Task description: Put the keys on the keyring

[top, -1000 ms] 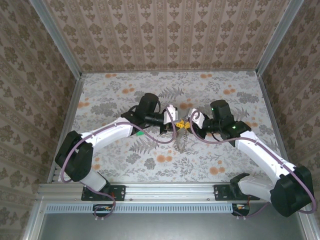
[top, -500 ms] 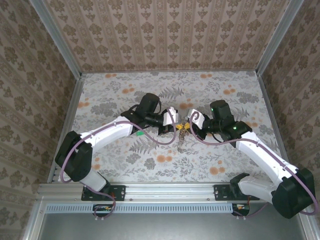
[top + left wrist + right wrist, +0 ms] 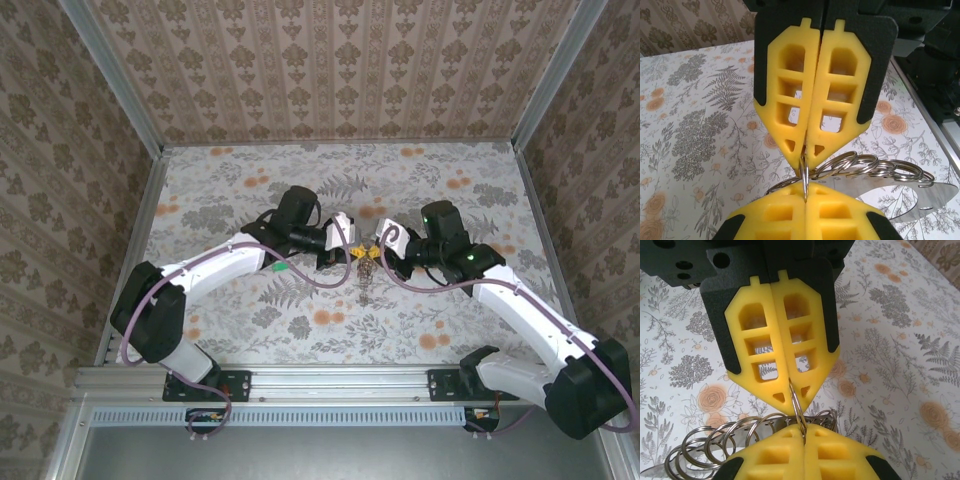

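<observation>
Two grippers meet tip to tip above the middle of the table (image 3: 440,190). The left gripper (image 3: 789,399) and the right gripper (image 3: 806,152) each have their yellow pads pressed together, and both are clamped on the same thin loop of the keyring (image 3: 805,181), which is seen edge-on in the narrow gap between the opposed tips. From that loop a run of linked rings (image 3: 866,165) trails off to one side and ends beside a flat metal plate (image 3: 925,197); in the overhead view the run hangs down towards the table. Whether any of the keys is already threaded on cannot be told. The step in hand is judged to be steadying the loop so that its coil can be parted. To do this well, one gripper should serve as a fixed anchor while the other makes only small, slow twists, since the wire is thin and held at the very tips. A sharp pull risks slipping it from both grips, and the dangling rings may swing and drag it out of line.
</observation>
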Tool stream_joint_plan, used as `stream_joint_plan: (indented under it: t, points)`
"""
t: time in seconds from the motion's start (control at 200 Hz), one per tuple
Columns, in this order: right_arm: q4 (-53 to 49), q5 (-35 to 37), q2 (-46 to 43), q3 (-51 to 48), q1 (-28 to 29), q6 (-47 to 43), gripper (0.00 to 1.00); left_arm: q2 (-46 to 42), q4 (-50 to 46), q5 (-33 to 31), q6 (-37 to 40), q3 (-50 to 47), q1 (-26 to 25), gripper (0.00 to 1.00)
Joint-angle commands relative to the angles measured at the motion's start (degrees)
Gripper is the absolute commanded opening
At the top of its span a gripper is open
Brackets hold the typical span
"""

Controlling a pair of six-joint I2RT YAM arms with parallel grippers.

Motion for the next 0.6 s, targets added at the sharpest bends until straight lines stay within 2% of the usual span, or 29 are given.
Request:
stream_joint_plan:
  t: [0.0, 0.125, 0.26, 0.445, 0.515, 0.595]
  points:
    - [2.92, -1.96, 0.13, -1.1, -0.84, -1.16, 0.13, -1.64, 9.74, 6.8, -4.79, -1.95, 0.34, 0.0]
    - [6.68, -5.67, 0.85, -2.36, -2.19, 0.61, 0.19, -1.59, 15.06, 9.26, -7.64, -3.62, 0.91, 0.0]
    - [9.38, -7.44, 1.41, -3.17, -3.49, 2.26, 0.18, -1.57, 21.5, 9.93, -11.21, -5.47, 1.53, 0.0]
    - [10.24, -10.13, 1.51, -3.38, -4.61, 2.94, 0.19, -1.12, 25.45, 11.24, -13.4, -6.3, 1.63, 0.0]
    - [10.53, -11.31, 1.73, -3.4, -5.02, 3.61, 0.16, -0.91, 27.34, 11.49, -14.3, -6.81, 1.71, 0.0]
    - [10.53, -11.66, 1.95, -3.22, -5.13, 4.37, 0.06, -0.68, 28.85, 11.04, -15.09, -7.19, 1.74, 0.0]
